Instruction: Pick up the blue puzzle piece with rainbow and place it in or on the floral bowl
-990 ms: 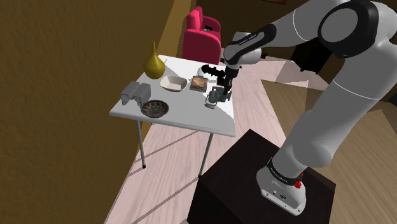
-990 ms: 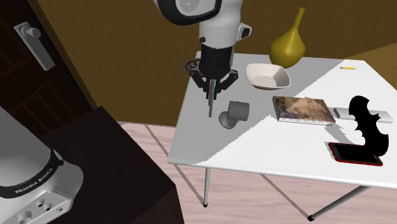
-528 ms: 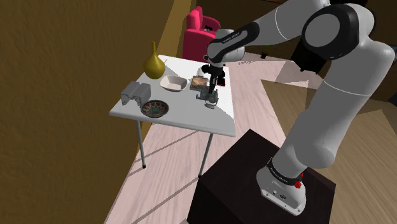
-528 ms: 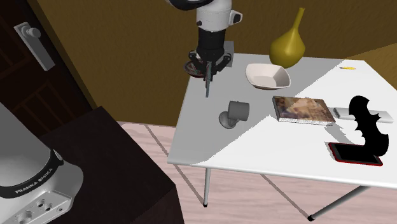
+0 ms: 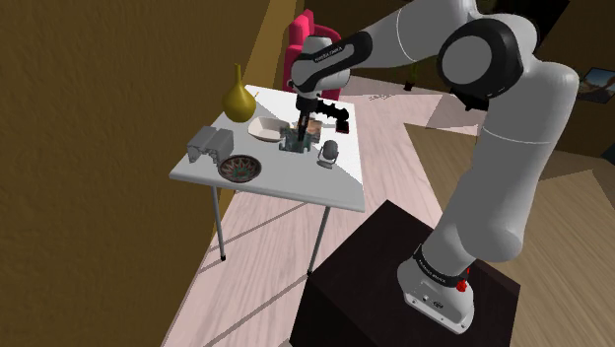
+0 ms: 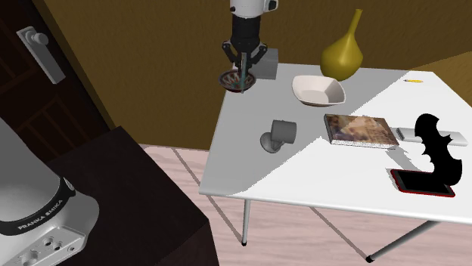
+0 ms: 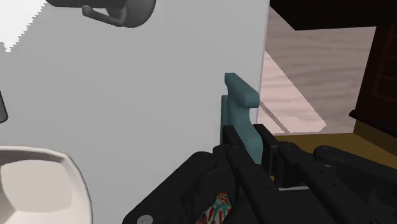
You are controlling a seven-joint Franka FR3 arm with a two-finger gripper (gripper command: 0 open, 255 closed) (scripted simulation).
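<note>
gripper (image 7: 249,145) clasps puzzle piece (image 7: 238,105) above table (image 7: 127,95), near its edge.

You have open room over the bare table (image 6: 325,177) between the mug (image 6: 280,135) and the red phone (image 6: 422,183). At the floral bowl's (image 6: 229,80) corner, a grey box (image 6: 268,63) stands close beside it. The white bowl (image 6: 318,90) and vase (image 6: 345,51) line the edge by the wall.

Dim walls (image 6: 151,45), while a hard-edged diagonal shadow splits the bright table (image 6: 318,177).
</note>
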